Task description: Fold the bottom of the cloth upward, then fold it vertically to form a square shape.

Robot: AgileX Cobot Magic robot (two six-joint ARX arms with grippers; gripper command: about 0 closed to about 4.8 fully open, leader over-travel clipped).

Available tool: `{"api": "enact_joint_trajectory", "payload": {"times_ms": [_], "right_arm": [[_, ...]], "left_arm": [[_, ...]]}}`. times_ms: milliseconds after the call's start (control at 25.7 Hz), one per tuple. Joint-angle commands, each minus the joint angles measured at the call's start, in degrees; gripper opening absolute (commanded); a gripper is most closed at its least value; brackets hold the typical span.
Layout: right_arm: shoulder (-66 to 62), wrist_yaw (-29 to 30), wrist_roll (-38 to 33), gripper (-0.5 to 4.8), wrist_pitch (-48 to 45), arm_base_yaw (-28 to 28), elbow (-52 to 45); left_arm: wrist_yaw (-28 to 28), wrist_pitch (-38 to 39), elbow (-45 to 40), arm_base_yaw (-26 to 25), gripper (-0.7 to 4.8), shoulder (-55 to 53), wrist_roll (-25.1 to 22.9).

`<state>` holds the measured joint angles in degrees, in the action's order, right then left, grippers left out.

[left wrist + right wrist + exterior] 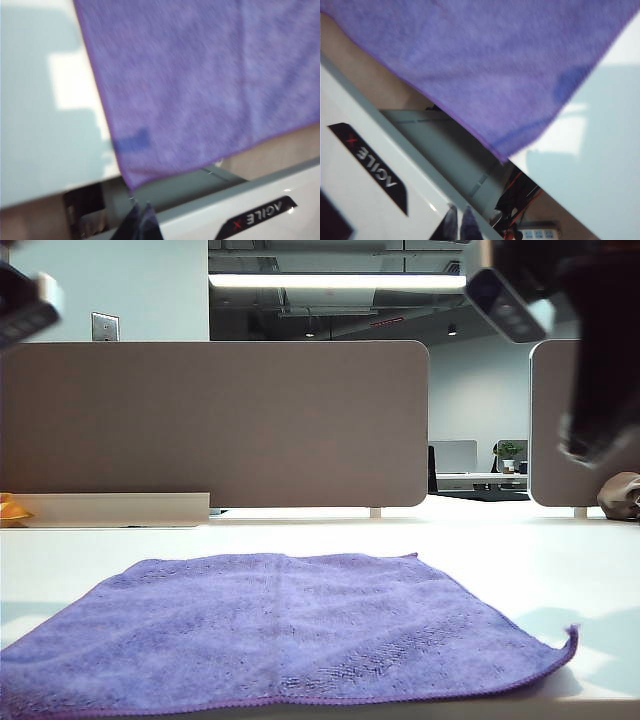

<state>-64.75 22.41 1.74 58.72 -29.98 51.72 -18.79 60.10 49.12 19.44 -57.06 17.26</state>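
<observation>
Outside, purple cloth (285,635) flat on white worktop (520,560), both arms blurred above, only wrist views show left pincer (141,220) shut, right pincer (460,222) nearly shut, both holding nothing.

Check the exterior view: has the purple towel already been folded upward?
No. The purple towel lies spread flat in one layer on the white table, both near corners still at the front edge.
</observation>
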Motion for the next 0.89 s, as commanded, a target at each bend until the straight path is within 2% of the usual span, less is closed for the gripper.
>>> {"api": "enact_joint_trajectory", "payload": {"times_ms": [39,78,117,194,272,388,660,738,893], "right_arm": [[2.9,-0.5,-5.3,0.22,-5.6,-0.6,-4.2],[3.8,-0.6,-6.3,0.23,-7.1,-0.5,-5.8],[4.0,-0.2,-6.3,0.41,-7.6,-0.5,-6.6],[3.5,1.0,-7.2,0.9,-7.9,-0.5,-6.6],[2.9,0.5,-7.8,0.9,-8.3,-0.5,-6.6],[2.2,-1.8,-7.8,0.92,-8.2,-0.5,-6.6],[-0.5,-1.9,-7.8,1.0,-8.5,-0.5,-6.6],[-1.0,-1.9,-8.0,1.0,-8.4,-0.5,-7.1],[-1.0,-1.7,-8.3,1.0,-8.5,-0.5,-8.7]], "left_arm": [[-0.6,-4.5,-4.4,1.0,-0.01,5.9,6.1],[-0.9,-6.3,-7.4,1.0,0.0,8.6,8.8],[-1.0,-6.7,-9.7,1.0,0.3,9.5,10.6],[-1.4,-7.6,-12.9,1.0,0.7,9.6,10.7],[-3.4,-9.4,-15.1,1.0,0.86,9.6,10.9],[-4.0,-11.7,-17.6,1.0,0.9,9.6,13.0],[-4.0,-14.7,-23.6,1.0,0.91,9.6,15.5],[-6.6,-19.0,-26.6,1.0,0.94,9.6,19.7],[-6.8,-19.6,-26.8,1.0,0.99,9.6,22.5]]}}
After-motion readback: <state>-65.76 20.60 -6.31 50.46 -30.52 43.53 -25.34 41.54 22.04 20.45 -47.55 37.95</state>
